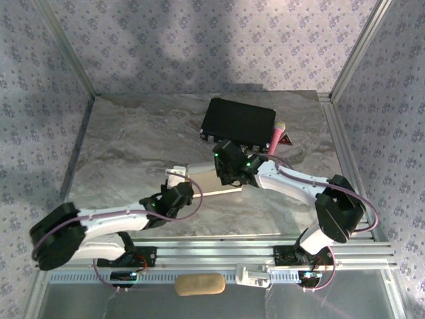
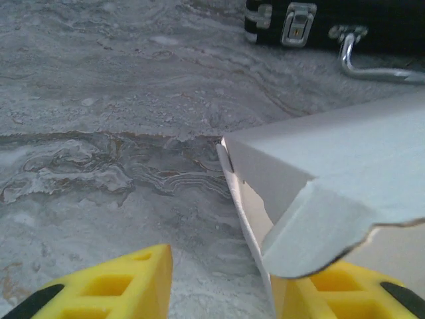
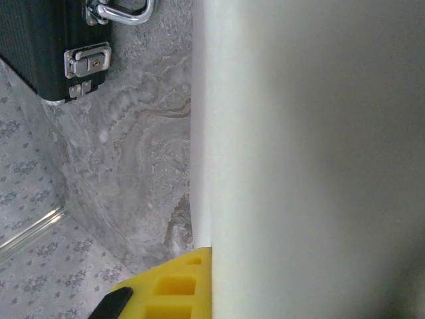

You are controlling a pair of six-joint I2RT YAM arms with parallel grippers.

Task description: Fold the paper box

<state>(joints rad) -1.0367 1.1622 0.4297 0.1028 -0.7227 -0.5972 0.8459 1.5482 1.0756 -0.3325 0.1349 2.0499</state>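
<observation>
The paper box point(image 3: 312, 159) blocking the right wrist view
It is hiding one of the fingers point(image 3: 169, 286); the black case point(image 3: 33, 46) is running off the top and left edges.

Paper box point(image 2: 345, 153): plain white to cream, unprinted.
Left gripper point(image 2: 222, 269): fingers point(image 2: 126, 286) yellow, with black patches.
Table point(image 1: 133, 139) beneath it: grey, marbled veining.
Case point(image 1: 239, 121) beyond the right gripper point(image 1: 229, 178): black, silver latches.
Walls point(image 1: 199, 40): pale lilac, small repeating floral print.
Arm cables point(image 1: 364, 199): purple.
</observation>
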